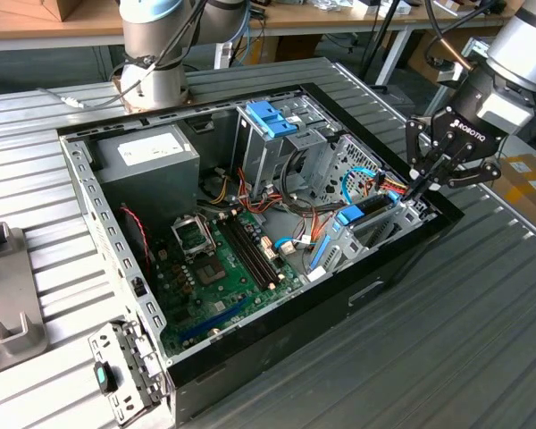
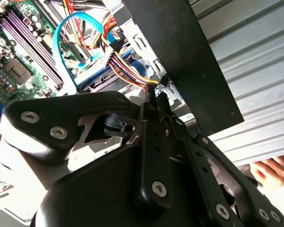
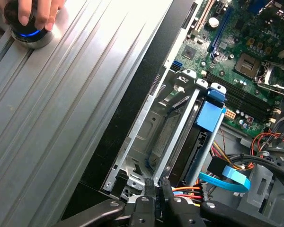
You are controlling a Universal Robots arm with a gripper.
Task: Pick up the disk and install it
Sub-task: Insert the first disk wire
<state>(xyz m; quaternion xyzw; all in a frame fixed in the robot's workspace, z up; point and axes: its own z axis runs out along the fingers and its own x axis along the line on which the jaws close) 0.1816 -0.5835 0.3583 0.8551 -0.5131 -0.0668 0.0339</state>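
Observation:
The disk stands on edge inside the low metal drive cage at the near right corner of the open computer case. Its bright blue rail runs along the top, and its dark edge sits between the cage walls. In the exterior view my gripper hangs over the case's right rim, just beside the end of the disk, where the orange and yellow cables plug in. Its fingers are closed on the cable plug in both wrist views.
The case holds a green motherboard, a grey power-supply box and a tall cage with a blue bracket. A blue data cable loops by the disk. A person's hand rests on a round lit device on the ribbed table.

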